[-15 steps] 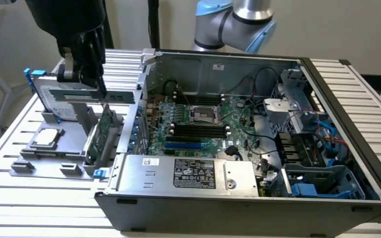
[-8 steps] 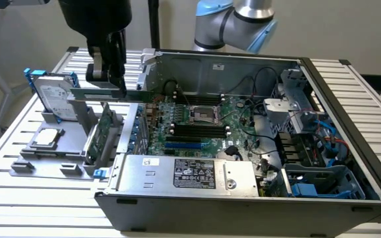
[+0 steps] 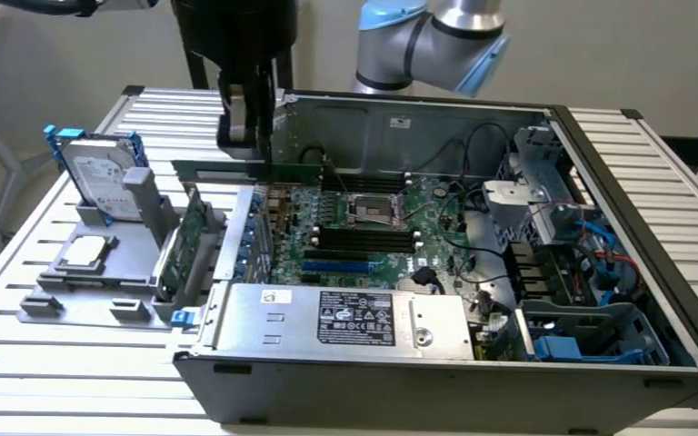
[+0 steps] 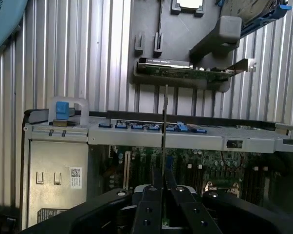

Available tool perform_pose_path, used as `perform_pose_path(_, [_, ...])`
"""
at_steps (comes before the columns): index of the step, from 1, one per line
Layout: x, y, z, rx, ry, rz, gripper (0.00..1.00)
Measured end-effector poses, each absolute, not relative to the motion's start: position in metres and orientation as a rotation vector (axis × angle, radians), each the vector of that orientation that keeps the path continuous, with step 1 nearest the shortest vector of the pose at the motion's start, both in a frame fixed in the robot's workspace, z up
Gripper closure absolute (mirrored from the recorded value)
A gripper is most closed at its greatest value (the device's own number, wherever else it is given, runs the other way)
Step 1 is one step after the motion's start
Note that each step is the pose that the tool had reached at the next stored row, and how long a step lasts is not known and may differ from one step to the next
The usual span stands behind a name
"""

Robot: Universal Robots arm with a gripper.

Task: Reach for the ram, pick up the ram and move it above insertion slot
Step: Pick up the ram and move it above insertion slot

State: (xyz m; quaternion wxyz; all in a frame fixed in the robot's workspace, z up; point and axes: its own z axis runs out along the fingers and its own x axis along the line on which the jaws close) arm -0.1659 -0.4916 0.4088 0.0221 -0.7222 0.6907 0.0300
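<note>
Exterior view, nearest first: power supply box (image 3: 337, 320) with label sits along the front edge of the open computer case (image 3: 640, 272), at about 6 o'clock of the case interior. Blue drive bay (image 3: 585, 341) at 4 o'clock, front corner. Behind the supply, motherboard (image 3: 367, 232) lies flat on the case floor; dark memory slots (image 3: 355, 241) run across its middle, CPU socket (image 3: 373, 211) just behind them.

Outside the case, toward 9 o'clock, grey fixture tray (image 3: 94, 272) on the slatted table (image 3: 34, 363) holds a processor chip (image 3: 86, 254) lying flat, a hard drive (image 3: 101, 182) standing on edge, and a tall green expansion card (image 3: 185, 245) upright with bracket.

Gripper (image 3: 252, 154) hangs over the case's wall on the exterior view's left, near 11 o'clock of the board. Fingers clamped on the ram (image 3: 252, 170), which is held level, long edge across, clear of the board and above it.

Wrist view: gripper (image 4: 163, 192) fingers (image 4: 151, 209) pinched together on the ram (image 4: 165, 131), seen edge-on as a thin line running out from between the pads. Below it, motherboard (image 4: 205, 165) and the case wall. Beyond, the expansion card (image 4: 185, 72) in its fixture.

Farthest: robot arm (image 3: 440, 41), blue-capped joints, behind the case at 12 o'clock.
</note>
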Motion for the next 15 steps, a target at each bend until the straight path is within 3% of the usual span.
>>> perform_pose_path(15, [-0.107,-0.47,0.407,-2.237,2.14,0.093,0.87])
